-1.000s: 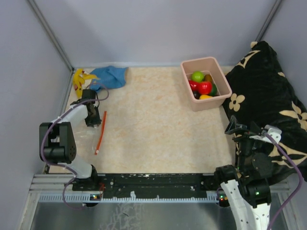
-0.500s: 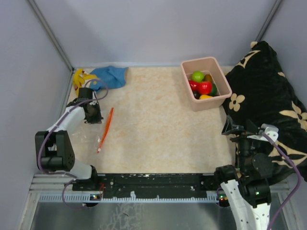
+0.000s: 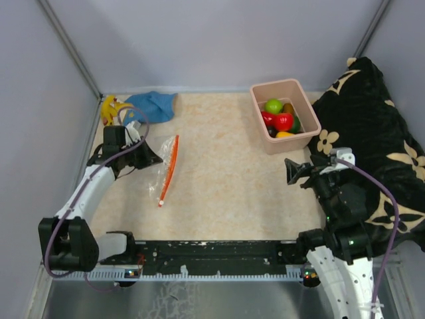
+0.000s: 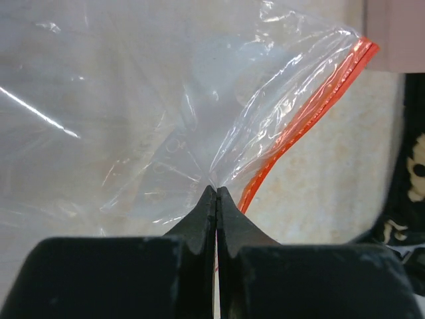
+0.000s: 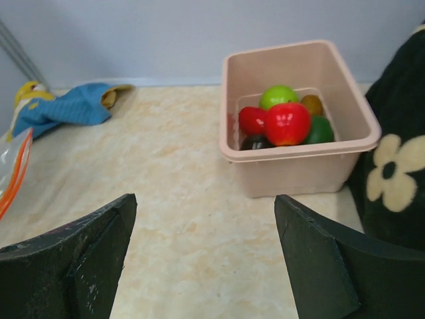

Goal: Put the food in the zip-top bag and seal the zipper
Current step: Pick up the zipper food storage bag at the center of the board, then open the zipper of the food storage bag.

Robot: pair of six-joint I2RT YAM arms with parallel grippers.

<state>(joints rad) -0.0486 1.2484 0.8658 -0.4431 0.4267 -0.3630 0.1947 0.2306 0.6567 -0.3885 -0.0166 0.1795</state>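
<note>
Table (image 3: pixel 219 193): pale marbled top. Movement over the last second was confined to its left half and its right edge.
Black floral cloth (image 3: pixel 372 126): draped at the right edge, beside the tub.
Left arm (image 3: pixel 89 189): stretched forward and swung inward, with the forearm low and the wrist turned towards the table centre.
Right arm (image 3: pixel 339 196): brought forward off the cloth to the table's right edge. It is raised, with the wrist levelled at the tub.
Pink tub (image 3: pixel 302 136): at the far right, untouched.
Zip-top bag (image 3: pixel 158 176): shifted from the near left edge towards the middle. It is now held by its clear film, which is pulled taut from the pinch point. Whether the mouth is open cannot be settled. Judged: the grasp is secured and the bag is being brought nearer the tub so that loading can begin.
Left gripper (image 4: pixel 216 191): the fingers were half apart a second ago and are now pressed together on the bag film.
Right gripper (image 5: pixel 206 246): the fingers are spread wide with nothing between them, and the tub is framed ahead.
Zipper (image 3: pixel 169 169): slanted, just beyond the left fingertips. In the left wrist view it is not itself pinched.
Food (image 5: pixel 285 119): all in the tub, none yet bagged.
</note>
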